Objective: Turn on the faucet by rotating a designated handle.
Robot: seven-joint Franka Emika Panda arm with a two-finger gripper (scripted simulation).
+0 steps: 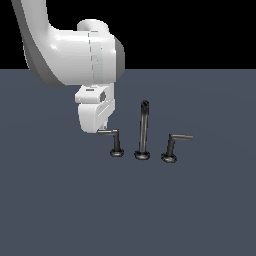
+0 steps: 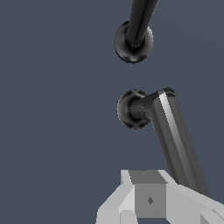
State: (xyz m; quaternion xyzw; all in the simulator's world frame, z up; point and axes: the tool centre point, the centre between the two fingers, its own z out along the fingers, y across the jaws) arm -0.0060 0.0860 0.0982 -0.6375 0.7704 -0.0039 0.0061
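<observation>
The faucet is a dark metal three-piece set standing on the flat floor: a tall thin spout (image 1: 143, 131) in the middle and an L-shaped lever on each side. The handle (image 1: 115, 141) is the lever at the exterior view's left, and its thin arm points left. My gripper (image 1: 103, 130) hangs at the tip of that arm, touching or nearly touching it. In the wrist view the handle (image 2: 173, 133) runs from its round base down to my gripper (image 2: 166, 202). The grey fingers (image 2: 148, 199) sit close together with nothing held between them. The spout (image 2: 135, 30) shows beyond.
The twin lever (image 1: 172, 146), its arm bent to the exterior view's right, stands on the far side of the spout from my gripper. The large white arm (image 1: 70, 50) fills the upper left of the exterior view. The floor is a plain blue-grey surface.
</observation>
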